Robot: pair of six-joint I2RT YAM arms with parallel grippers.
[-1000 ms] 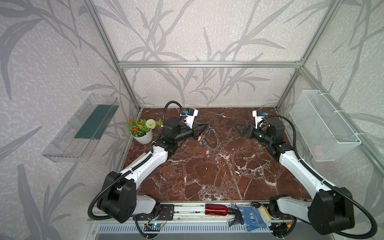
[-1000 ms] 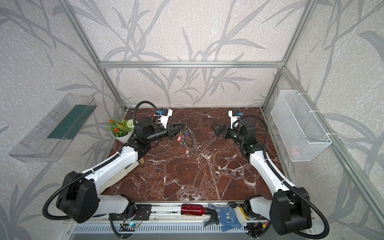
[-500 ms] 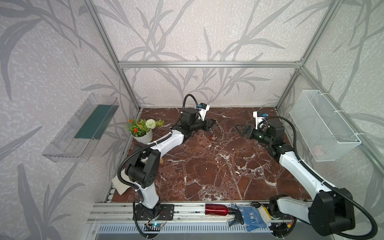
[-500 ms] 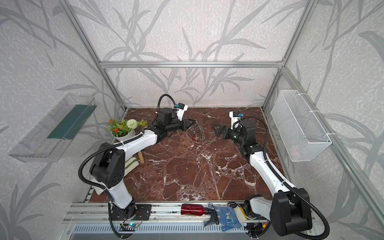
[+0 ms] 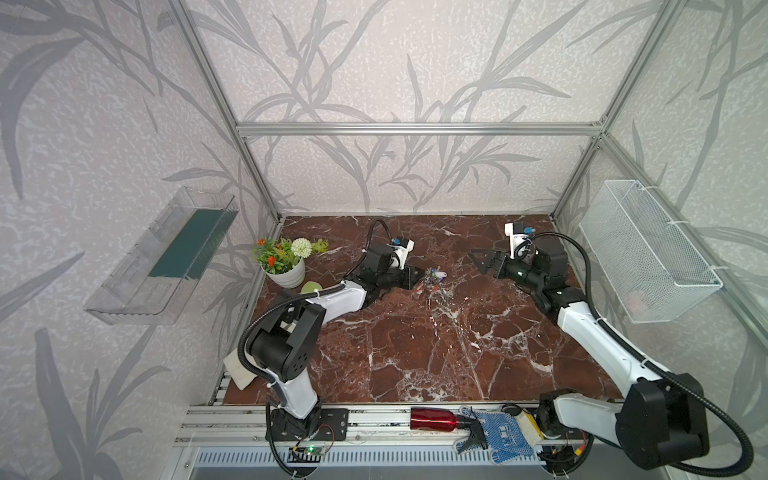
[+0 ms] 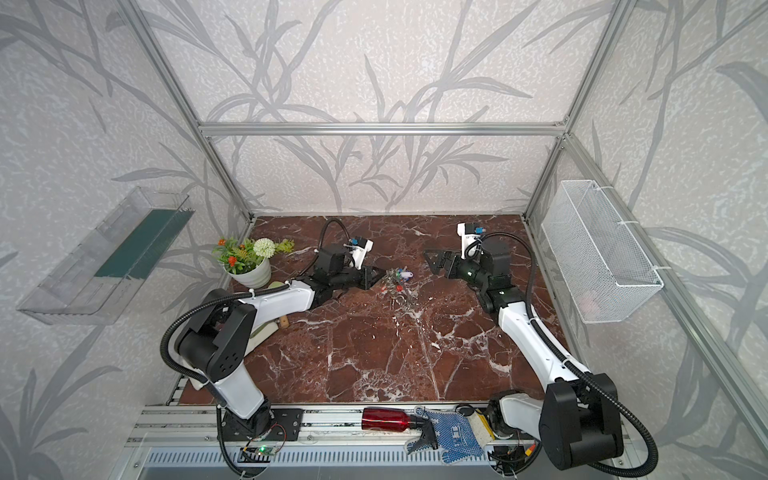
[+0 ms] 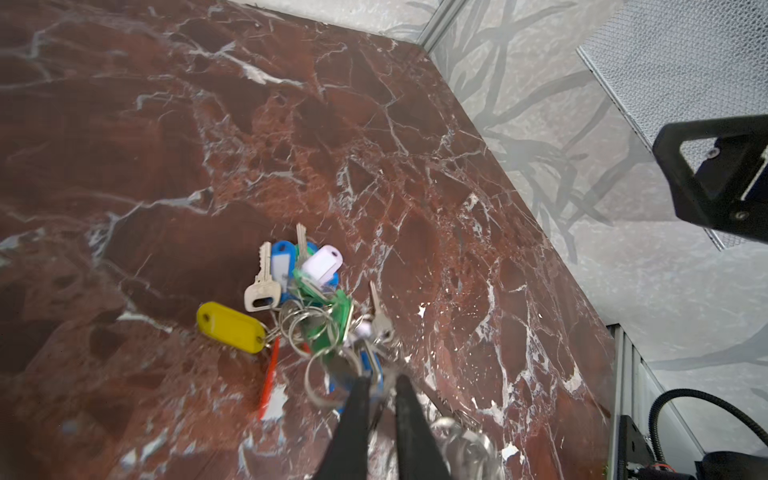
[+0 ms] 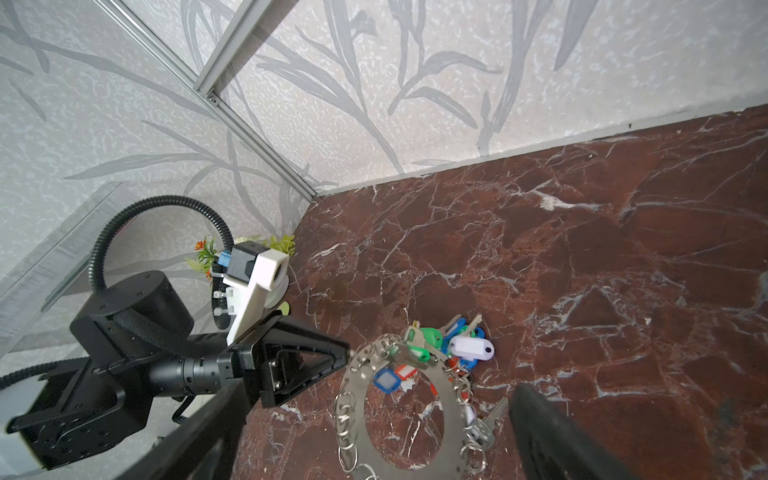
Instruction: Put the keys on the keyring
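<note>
In both top views: keys (image 5: 435, 276) heaped over the keyring (image 5: 442, 297), toward 12 o'clock on the counter (image 5: 415, 353). Left end effector (image 5: 417, 277) sits low at their 9 o'clock, arm folded. Right end effector (image 5: 477, 262) is raised at 3 o'clock, gaping, probably waiting. Left wrist: fingers (image 7: 357, 415) narrowly parted at the ring; grip indeterminable. Right wrist: keyring apparently tilted up on edge.

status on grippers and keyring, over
Left gripper at keyring rim, jaws barely apart, grip unclear. Right gripper open wide, hovering clear. Keys bunched at the rim. Nothing in the way.
</note>
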